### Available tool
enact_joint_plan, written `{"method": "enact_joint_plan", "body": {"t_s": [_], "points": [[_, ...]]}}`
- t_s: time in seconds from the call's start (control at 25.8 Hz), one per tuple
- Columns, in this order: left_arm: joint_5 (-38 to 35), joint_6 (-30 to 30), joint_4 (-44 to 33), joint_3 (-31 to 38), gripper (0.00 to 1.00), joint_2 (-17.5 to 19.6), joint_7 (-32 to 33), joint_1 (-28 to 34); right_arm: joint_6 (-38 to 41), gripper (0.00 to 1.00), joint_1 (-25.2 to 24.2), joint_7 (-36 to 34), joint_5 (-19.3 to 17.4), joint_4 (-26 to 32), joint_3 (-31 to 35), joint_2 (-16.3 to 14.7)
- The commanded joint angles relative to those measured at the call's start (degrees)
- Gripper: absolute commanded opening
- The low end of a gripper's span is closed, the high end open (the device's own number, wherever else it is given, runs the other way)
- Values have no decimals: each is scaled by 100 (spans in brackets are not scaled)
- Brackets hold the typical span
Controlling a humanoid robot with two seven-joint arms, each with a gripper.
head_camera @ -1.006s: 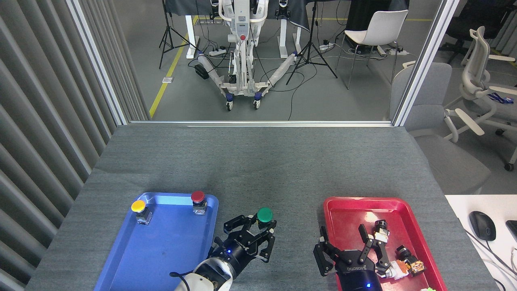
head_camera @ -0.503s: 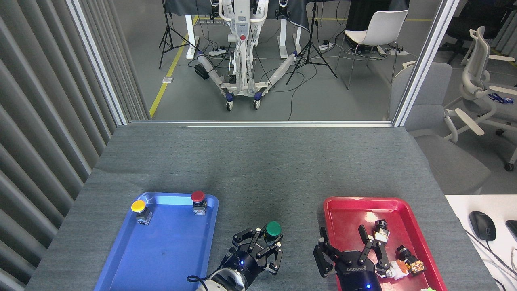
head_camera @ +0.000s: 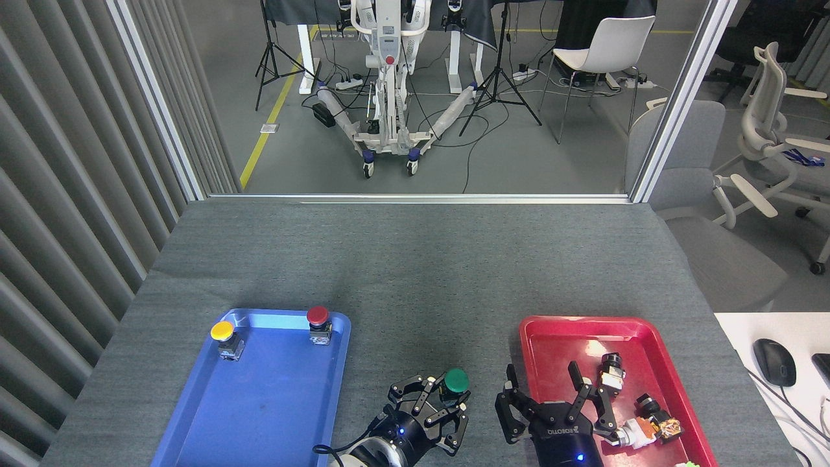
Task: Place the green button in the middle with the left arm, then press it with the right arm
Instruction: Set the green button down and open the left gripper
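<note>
The green button [head_camera: 456,381], a dark-green round cap on a small black block, is held in my left gripper [head_camera: 439,405], whose fingers are shut on its base. They sit low over the grey tabletop [head_camera: 415,272], in the gap between the two trays near the front edge. My right gripper [head_camera: 553,395] stands open just to the right, over the left edge of the red tray [head_camera: 551,327], with nothing between its fingers.
The blue tray [head_camera: 259,402] at front left holds a yellow button [head_camera: 222,332] and a red button [head_camera: 318,318]. Small black and orange parts [head_camera: 648,421] lie in the red tray. A computer mouse [head_camera: 774,362] rests on a white desk at right.
My left gripper has carried the green button to the right and toward me, away from the blue tray. My right gripper has shifted slightly left.
</note>
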State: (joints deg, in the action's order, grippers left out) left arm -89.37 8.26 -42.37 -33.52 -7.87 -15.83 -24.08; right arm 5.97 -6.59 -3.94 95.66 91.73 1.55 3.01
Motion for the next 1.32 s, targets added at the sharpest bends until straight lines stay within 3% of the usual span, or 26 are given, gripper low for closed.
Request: {"method": "enact_joint_plan", "body": {"t_s": [0.0, 0.12, 0.15, 0.19, 0.23, 0.27, 0.39, 0.62, 0.89, 1.16, 1.28], "points": [[16, 0, 0, 3, 28, 5, -8, 0, 9, 96, 9, 25, 23, -6, -23, 33], [34, 0, 9, -5, 40, 5, -104, 0, 9, 96, 9, 34, 23, -24, -32, 42], [34, 9, 0, -14, 50, -4, -183, 0, 9, 96, 9, 34, 23, -24, -49, 42], [42, 9, 9, 3, 67, 5, -227, 0, 0, 96, 9, 34, 23, -33, -67, 42], [42, 0, 9, 3, 76, 5, -236, 0, -8, 96, 9, 34, 23, -50, -93, 50], [51, -9, 9, 39, 76, 5, -236, 0, -17, 97, 9, 34, 32, -50, -111, 50], [157, -53, 18, 30, 91, 5, -236, 0, -26, 97, 9, 34, 32, -59, -119, 50], [209, 9, -158, 21, 94, 5, -280, 9, -35, 98, 9, -89, 23, -76, -128, 68], [227, -9, -1081, 74, 94, 31, -201, 439, 0, 98, 70, -186, 199, -226, -401, 86], [499, -185, -2329, 373, 94, 611, -236, 1380, -52, 95, 202, -186, 216, -454, -559, 129], [499, -361, -2619, 539, 94, 752, -218, 1600, -52, 90, 246, -186, 216, -534, -612, 147]]}}
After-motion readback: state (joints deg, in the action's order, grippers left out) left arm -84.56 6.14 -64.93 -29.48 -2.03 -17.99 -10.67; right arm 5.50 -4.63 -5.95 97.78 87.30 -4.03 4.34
